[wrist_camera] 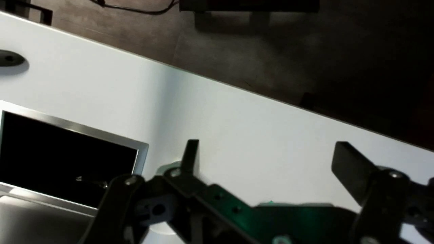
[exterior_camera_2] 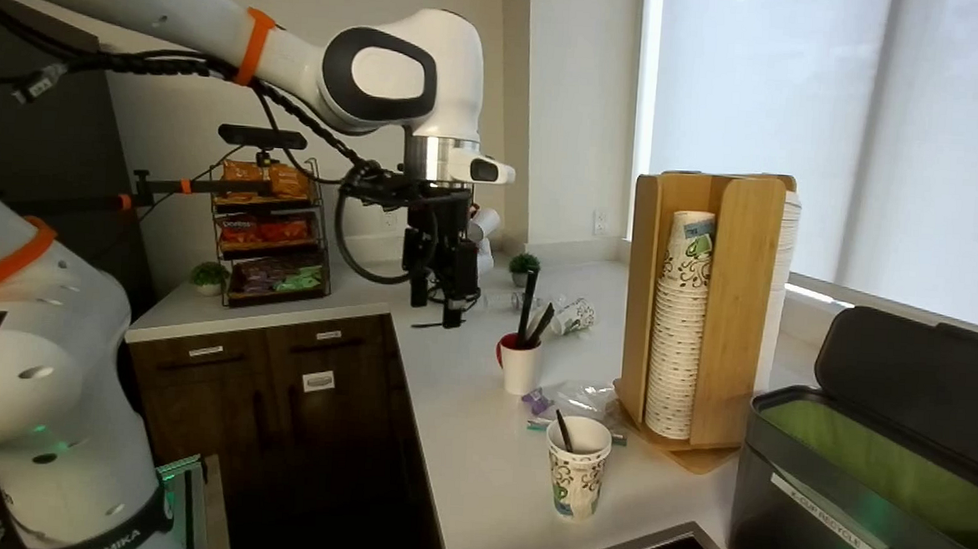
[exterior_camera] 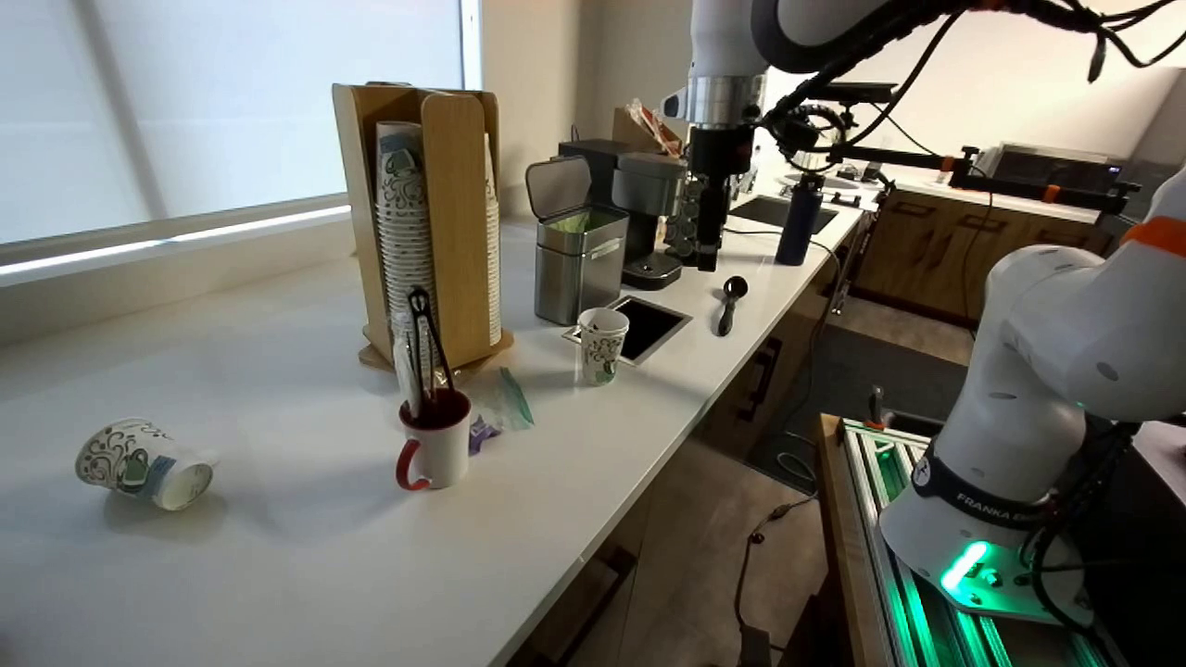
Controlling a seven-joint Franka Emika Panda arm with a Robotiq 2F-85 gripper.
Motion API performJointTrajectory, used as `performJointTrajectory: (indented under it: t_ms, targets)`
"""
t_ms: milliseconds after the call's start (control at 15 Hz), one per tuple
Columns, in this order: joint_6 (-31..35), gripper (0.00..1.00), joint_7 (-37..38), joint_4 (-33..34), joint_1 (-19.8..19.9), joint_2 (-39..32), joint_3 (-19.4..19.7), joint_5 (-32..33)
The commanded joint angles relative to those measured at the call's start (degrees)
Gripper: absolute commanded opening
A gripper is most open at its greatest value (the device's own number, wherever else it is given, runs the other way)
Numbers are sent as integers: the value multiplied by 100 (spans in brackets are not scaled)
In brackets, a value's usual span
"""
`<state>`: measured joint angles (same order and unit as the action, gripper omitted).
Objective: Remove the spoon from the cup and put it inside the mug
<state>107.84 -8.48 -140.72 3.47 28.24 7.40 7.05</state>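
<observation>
The mug [exterior_camera: 449, 454] is white with a dark red inside and handle, and also shows in an exterior view [exterior_camera_2: 522, 370]. Several black utensils stand in it. A patterned white paper cup [exterior_camera_2: 576, 480] stands upright with a dark spoon-like handle [exterior_camera_2: 564, 431] in it; this cup also shows in an exterior view [exterior_camera: 602, 352]. No plain whitish-grey cup shows. My gripper [wrist_camera: 266, 142] is open and empty, fingers pointing down, high above the counter in both exterior views [exterior_camera: 709, 257] [exterior_camera_2: 435, 309]. In the wrist view a pale rounded shape is partly hidden behind the left finger.
A wooden cup holder [exterior_camera: 454, 232], a grey metal canister [exterior_camera: 579, 264] and a framed dark opening [exterior_camera: 653, 329] are on the counter. A black scoop [exterior_camera: 729, 310] lies near the front edge. A patterned cup [exterior_camera: 139, 463] lies on its side. A plastic bag [exterior_camera_2: 587, 401] lies near the mug.
</observation>
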Motion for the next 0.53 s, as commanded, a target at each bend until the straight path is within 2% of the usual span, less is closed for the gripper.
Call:
performJointTrajectory:
  t_ms: [0,133,200,467]
  targets:
    - [367,100,137,197,95,-716,-267,657]
    - [412,100,452,316,144,-1012,-381,1024]
    - [362,100,220,147,66,-698,-255,727]
    - [364,100,361,305,85,-1014,-330,904]
